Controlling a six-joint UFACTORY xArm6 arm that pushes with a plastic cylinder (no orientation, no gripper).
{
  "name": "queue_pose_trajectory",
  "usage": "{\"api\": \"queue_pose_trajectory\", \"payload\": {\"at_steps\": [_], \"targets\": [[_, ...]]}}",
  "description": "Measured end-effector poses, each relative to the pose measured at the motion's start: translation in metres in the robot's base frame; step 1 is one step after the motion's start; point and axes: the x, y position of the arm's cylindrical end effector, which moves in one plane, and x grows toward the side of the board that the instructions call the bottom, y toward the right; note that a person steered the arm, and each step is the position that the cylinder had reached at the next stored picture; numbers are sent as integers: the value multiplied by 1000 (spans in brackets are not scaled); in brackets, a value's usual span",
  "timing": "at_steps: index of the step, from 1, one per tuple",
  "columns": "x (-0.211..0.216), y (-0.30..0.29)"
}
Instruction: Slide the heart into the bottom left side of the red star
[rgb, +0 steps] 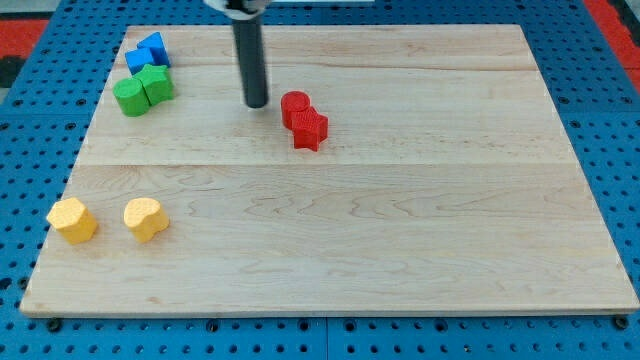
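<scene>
Dark rod, no pincer fitted, so nothing to stand apart, together or clamped; only my tip (256, 104) resting on the wooden counter (420, 250) in the upper middle. Just to the view's right of my tip, close but apart: a red block (295, 104) of rounded, uncertain shape, and touching its lower right side, the red star (311, 131). To the view's upper left, well clear: two blue blocks (148, 52) and two green blocks (143, 90), bunched together, shapes hard to make out. Far down toward the view's bottom left, well apart from my tip: the yellow heart (146, 219), with a second yellow block (72, 220) beside it on its left, not touching. Heart untouched, task judged not yet begun. Deciding relation: heart down-left of the star, so a push line running diagonally up and to the right; my tip now on the wrong side of it, nearer the star than the heart. Probably calls for rounding to the heart's lower left, into the gap beside the other yellow block, before pushing.
</scene>
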Motion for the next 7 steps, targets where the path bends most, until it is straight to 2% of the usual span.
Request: {"api": "queue_pose_trajectory", "payload": {"at_steps": [1,2,4,5,6,7], "targets": [[63,-96],[82,-182],[92,-193],[168,-191],[194,-191],[192,-150]]}}
